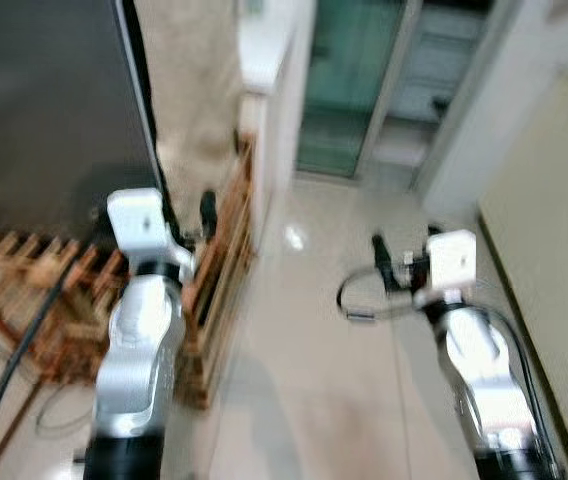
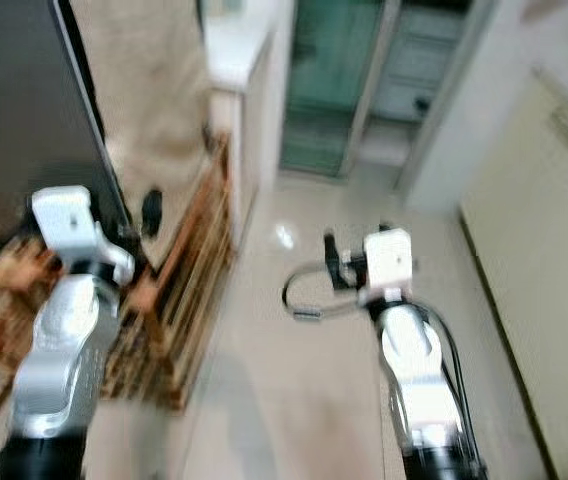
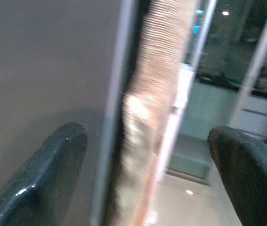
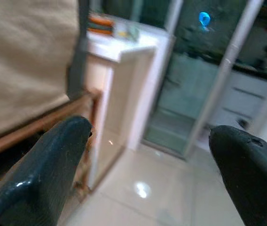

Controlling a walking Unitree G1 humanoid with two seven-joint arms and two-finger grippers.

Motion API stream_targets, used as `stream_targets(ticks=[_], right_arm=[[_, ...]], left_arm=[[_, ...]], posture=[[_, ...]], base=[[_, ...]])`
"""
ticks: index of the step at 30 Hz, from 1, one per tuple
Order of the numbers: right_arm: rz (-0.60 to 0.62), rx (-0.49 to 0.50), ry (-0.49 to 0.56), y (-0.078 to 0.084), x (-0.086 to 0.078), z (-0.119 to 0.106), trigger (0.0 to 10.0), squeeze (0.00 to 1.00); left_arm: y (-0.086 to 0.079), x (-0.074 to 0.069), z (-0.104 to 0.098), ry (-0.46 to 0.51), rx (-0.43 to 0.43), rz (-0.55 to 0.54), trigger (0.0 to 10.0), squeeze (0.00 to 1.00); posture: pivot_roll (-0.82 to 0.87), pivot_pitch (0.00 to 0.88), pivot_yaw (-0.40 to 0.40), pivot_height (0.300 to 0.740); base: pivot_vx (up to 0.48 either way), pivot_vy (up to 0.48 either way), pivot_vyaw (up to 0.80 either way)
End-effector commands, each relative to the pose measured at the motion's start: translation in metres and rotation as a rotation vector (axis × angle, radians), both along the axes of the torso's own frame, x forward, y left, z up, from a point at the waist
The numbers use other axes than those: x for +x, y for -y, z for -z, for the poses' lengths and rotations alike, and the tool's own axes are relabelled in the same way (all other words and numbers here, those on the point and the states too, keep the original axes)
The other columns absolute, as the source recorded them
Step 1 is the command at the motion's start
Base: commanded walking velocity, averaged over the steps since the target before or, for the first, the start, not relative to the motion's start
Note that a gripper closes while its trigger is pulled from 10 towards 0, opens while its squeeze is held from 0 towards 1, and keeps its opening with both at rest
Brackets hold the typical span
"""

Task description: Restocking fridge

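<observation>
The head views are blurred. A tall dark grey panel (image 1: pixel 44 110) with a pale edge fills the upper left; I cannot tell whether it is the fridge. My left gripper (image 1: pixel 192 222) is raised close to that panel's edge, above a wooden rack. In the left wrist view its fingers (image 3: pixel 44 174) stand wide apart, open, with nothing between them. My right gripper (image 1: pixel 406 255) hovers over the tiled floor to the right, open and empty, its fingers (image 4: pixel 44 165) spread in the right wrist view. No item to stock can be made out.
A slatted wooden rack (image 1: pixel 219 290) runs along the floor beside the panel, with a black cable (image 1: pixel 14 360) trailing at its left. Behind stand a white counter (image 1: pixel 269 60) and a glass sliding door (image 1: pixel 349 80). A cream panel with a handle (image 1: pixel 554 260) bounds the right. Glossy tiles (image 1: pixel 334 380) lie ahead.
</observation>
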State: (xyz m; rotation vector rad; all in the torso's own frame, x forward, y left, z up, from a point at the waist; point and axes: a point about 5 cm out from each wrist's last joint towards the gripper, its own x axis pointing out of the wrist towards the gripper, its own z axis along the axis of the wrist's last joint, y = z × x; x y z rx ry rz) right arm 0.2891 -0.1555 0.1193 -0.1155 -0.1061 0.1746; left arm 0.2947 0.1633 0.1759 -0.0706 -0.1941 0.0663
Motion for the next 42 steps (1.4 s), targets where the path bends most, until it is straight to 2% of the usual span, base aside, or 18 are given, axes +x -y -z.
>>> stream_targets(ticks=[1,6,7,14,23,25,28,30,31,32,33,34,35,36,37,38,39,42], right_arm=[[0.013,-0.010,-0.004,-0.001,0.000,0.002,10.0,0.00],[0.012,-0.004,-0.001,-0.003,0.001,0.003,10.0,0.00],[0.011,-0.002,-0.002,-0.005,0.001,0.004,10.0,0.00],[-0.004,-0.004,0.003,-0.012,0.004,0.004,10.0,0.00],[-0.001,-0.016,0.012,-0.010,0.004,0.002,10.0,0.00],[-0.001,-0.020,0.010,-0.009,0.005,0.002,10.0,0.00],[-0.006,-0.030,0.015,-0.010,0.005,0.001,10.0,0.00],[-0.007,-0.033,0.024,-0.009,0.003,-0.002,10.0,0.00],[0.009,-0.013,0.017,-0.006,-0.002,-0.001,10.0,0.00],[0.021,-0.007,0.009,0.000,-0.015,0.003,10.0,0.00],[0.021,-0.007,0.009,0.000,-0.015,0.003,10.0,0.00],[0.027,-0.004,0.002,0.004,-0.024,0.005,10.0,0.00],[0.038,-0.003,-0.007,0.010,-0.039,0.009,10.0,0.00],[0.047,-0.001,0.002,0.017,-0.054,0.011,10.0,0.00],[0.046,0.003,0.015,0.022,-0.065,0.010,10.0,0.00],[0.048,-0.009,0.029,0.026,-0.073,0.009,10.0,0.00],[0.059,-0.021,0.036,0.030,-0.076,0.007,10.0,0.00],[0.083,-0.010,0.028,0.034,-0.073,0.006,10.0,0.00]], left_arm=[[-0.008,0.003,0.002,-0.028,0.020,-0.041,10.0,0.00],[-0.022,0.010,-0.012,0.011,0.056,-0.125,10.0,0.00],[-0.026,0.016,-0.022,0.037,0.066,-0.141,10.0,0.00],[-0.021,0.030,-0.041,0.081,0.085,-0.109,10.0,0.00],[-0.014,0.044,-0.022,-0.038,0.074,-0.144,10.0,0.00],[-0.009,0.049,-0.017,-0.061,0.060,-0.134,10.0,0.00],[-0.003,0.051,-0.012,-0.084,0.098,-0.072,10.0,0.00],[-0.006,0.043,-0.008,-0.069,0.150,-0.008,10.0,0.00],[-0.012,0.031,-0.004,-0.049,0.180,0.030,10.0,0.00],[-0.022,0.010,0.006,-0.044,0.211,0.077,10.0,0.00],[-0.022,0.010,0.006,-0.044,0.211,0.077,10.0,0.00],[-0.027,-0.005,0.012,-0.044,0.232,0.111,10.0,0.00],[-0.037,-0.030,0.025,-0.070,0.233,0.129,10.0,0.00],[-0.050,-0.062,0.046,-0.165,0.093,0.068,10.0,0.00],[-0.058,-0.088,0.059,-0.236,0.028,0.010,10.0,0.00],[-0.060,-0.108,0.064,-0.275,0.034,-0.019,10.0,0.00],[-0.059,-0.112,0.065,-0.283,0.040,-0.038,10.0,0.00],[-0.059,-0.085,0.050,-0.204,-0.004,-0.118,10.0,0.00]], posture=[[-0.09,0.000,-0.041,0.740],[-0.08,0.000,-0.033,0.740],[-0.08,0.000,-0.030,0.740],[-0.08,0.000,-0.019,0.740],[-0.10,0.000,-0.023,0.740],[-0.10,0.000,-0.024,0.740],[-0.12,0.000,-0.017,0.740],[-0.12,0.000,-0.016,0.740],[-0.10,0.000,-0.020,0.740],[-0.10,0.000,-0.022,0.740],[-0.10,0.000,-0.022,0.740],[-0.10,0.000,-0.022,0.740],[-0.09,0.000,-0.019,0.740],[-0.10,0.000,-0.024,0.740],[-0.11,0.000,-0.027,0.740],[-0.11,0.000,-0.026,0.740],[-0.10,0.000,-0.034,0.740],[-0.10,0.000,-0.049,0.740]], base=[[0.000,0.000,0.00],[0.000,0.000,0.00],[0.000,0.000,0.00],[0.000,0.000,0.00],[0.000,0.000,0.00],[0.000,0.000,0.00],[0.000,0.000,0.00],[0.000,0.000,0.00],[0.000,0.000,0.00],[0.000,0.000,0.00],[0.000,0.000,0.00],[0.000,0.000,0.00],[0.000,0.000,0.00],[0.000,0.000,0.00],[0.000,0.000,0.00],[0.000,0.000,0.00],[0.000,0.000,0.00],[0.000,0.000,0.00]])
